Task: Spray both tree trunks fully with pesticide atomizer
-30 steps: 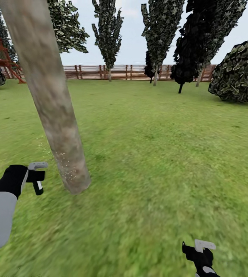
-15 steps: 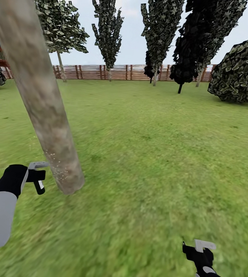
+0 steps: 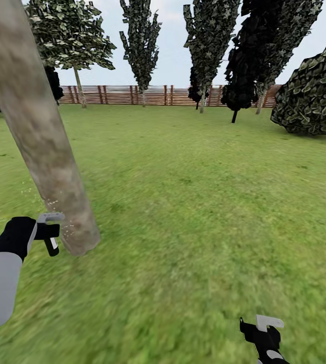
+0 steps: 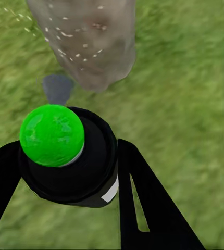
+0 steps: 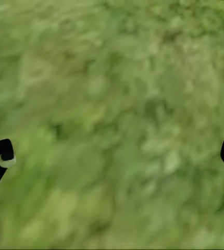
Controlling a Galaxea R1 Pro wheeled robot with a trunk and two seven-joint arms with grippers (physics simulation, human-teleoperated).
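The view has swung since a second ago: the tree trunk now sits further toward the left edge, the red frame at far left is gone, and another leafy tree stands clear by the fence. Both arms hold their places in the head view. The left hand is clamped on the pesticide atomizer, black body, bright green cap, black fingers pressed to either side. It is held low, just beside the trunk's base, nozzle toward the bark, pale flecks dotting the trunk there. The right hand hangs low at the right over the lawn, fingers spread wide apart, holding nothing.
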